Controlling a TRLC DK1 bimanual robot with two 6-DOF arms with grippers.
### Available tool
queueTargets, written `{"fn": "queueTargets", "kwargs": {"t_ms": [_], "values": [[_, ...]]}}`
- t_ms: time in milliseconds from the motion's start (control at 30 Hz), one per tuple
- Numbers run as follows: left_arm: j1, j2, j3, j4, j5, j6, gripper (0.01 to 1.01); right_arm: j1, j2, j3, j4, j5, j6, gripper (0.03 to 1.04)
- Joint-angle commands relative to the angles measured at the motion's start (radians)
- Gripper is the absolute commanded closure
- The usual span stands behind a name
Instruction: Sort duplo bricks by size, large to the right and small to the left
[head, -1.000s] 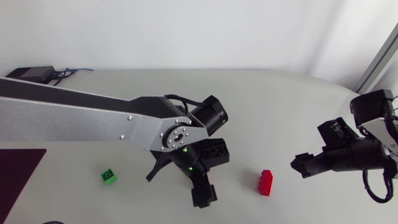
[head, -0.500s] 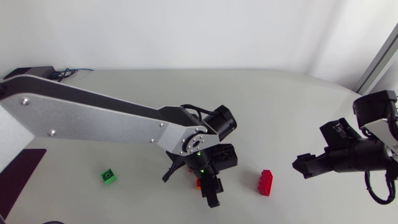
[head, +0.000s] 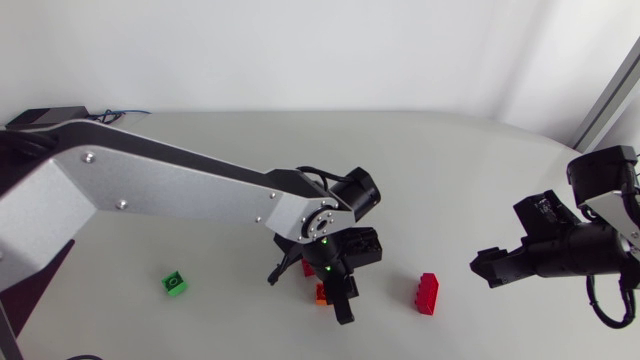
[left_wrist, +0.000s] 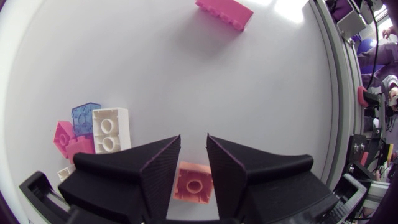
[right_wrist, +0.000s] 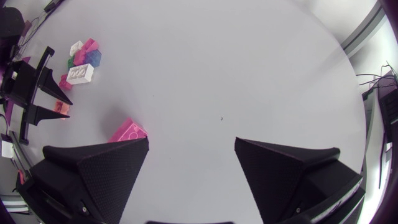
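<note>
The orange brick (left_wrist: 193, 182) lies flat on the worktop (head: 450, 170), hollow underside up, directly under the left end effector (left_wrist: 193, 142). That end effector's two fingers (left_wrist: 161, 168) stand a narrow gap apart. The brick shows through the gap, and its two side edges are hidden behind the fingertips. The fingers are closing on the brick's sides, so the end effector is taking hold of it.

Just beside this end effector is a small cluster: a white brick (left_wrist: 111, 129) with two underside tubes showing, a clear blue brick (left_wrist: 85, 116) touching it, and pink bricks (left_wrist: 65, 138) against both. In the head view most of this cluster is hidden under the left arm, which comes in from the left edge and reaches to the middle of the worktop.

A long red brick (head: 428, 293) lies alone between the two end effectors, nearer the right one. A small green brick (head: 175, 285) sits well apart on the left side.

The right end effector (right_wrist: 191, 149) hangs near the right edge, fingers spread wide with nothing between them.
</note>
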Motion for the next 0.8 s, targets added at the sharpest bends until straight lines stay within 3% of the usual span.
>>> {"fn": "queueTargets", "kwargs": {"t_ms": [0, 300, 767], "values": [[0.026, 0.004, -0.046, -0.006, 0.008, 0.032, 0.726, -0.006, 0.014, -0.028, -0.007, -0.008, -0.018, 0.07], [0.096, -0.035, -0.174, 0.008, -0.01, 0.073, 0.728, -0.003, 0.005, -0.025, -0.017, -0.008, -0.015, 0.07], [0.383, -0.131, -0.361, 0.079, -0.007, 0.196, 0.726, 0.008, -0.012, -0.031, -0.031, -0.008, -0.004, 0.07]]}}
